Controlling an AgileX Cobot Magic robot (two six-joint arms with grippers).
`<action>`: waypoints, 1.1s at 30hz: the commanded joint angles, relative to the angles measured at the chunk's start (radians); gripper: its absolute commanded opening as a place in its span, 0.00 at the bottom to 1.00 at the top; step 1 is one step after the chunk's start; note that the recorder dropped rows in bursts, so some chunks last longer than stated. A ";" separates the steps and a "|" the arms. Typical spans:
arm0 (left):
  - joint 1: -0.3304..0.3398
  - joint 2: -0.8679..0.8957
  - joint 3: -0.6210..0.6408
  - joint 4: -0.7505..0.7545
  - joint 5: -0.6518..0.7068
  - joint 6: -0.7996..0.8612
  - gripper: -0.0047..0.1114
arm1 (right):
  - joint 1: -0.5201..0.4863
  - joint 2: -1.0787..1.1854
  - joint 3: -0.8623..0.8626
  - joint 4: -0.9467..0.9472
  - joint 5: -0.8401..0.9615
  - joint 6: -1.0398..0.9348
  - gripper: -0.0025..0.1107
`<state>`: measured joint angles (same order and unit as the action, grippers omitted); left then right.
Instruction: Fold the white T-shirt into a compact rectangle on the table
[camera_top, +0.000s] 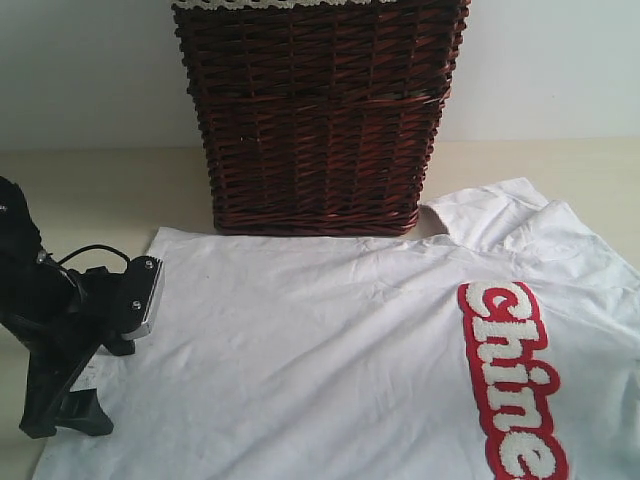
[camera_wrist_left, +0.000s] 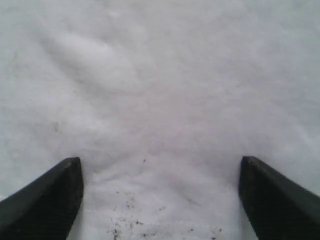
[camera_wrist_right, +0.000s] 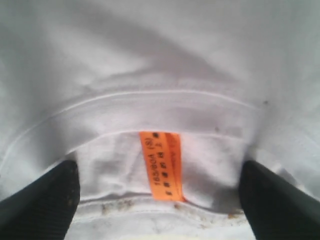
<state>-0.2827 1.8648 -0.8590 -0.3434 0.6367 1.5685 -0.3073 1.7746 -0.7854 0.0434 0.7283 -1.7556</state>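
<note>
Lying flat on the tabletop (camera_top: 90, 190), the shirt (camera_top: 330, 340) has the basket (camera_top: 320, 120) at its 12 o'clock. The left hand (camera_wrist_left: 160, 170), fingers (camera_wrist_left: 45, 200) spread wide, hangs over plain white cloth at the shirt's 9 o'clock edge. The right hand (camera_wrist_right: 160, 172), also spread, brackets the collar (camera_wrist_right: 150, 100); the orange tag (camera_wrist_right: 166, 165) lies between its fingers, unpinched.

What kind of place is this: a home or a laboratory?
Probably a robot test bench: a pale table against a plain wall, a black robot arm over a white T-shirt, and a wicker basket behind it.
</note>
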 joint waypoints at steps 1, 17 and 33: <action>-0.005 0.043 0.023 -0.012 -0.064 0.003 0.75 | -0.008 -0.114 0.009 0.111 0.020 -0.033 0.76; -0.005 0.043 0.023 -0.012 -0.064 0.003 0.75 | -0.008 -0.175 0.009 0.622 0.031 -0.122 0.76; -0.005 0.043 0.023 -0.012 -0.064 0.003 0.75 | 0.034 -0.182 0.011 0.115 0.010 0.346 0.81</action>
<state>-0.2827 1.8648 -0.8590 -0.3434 0.6367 1.5685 -0.2952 1.5991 -0.7772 0.4071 0.7432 -1.5785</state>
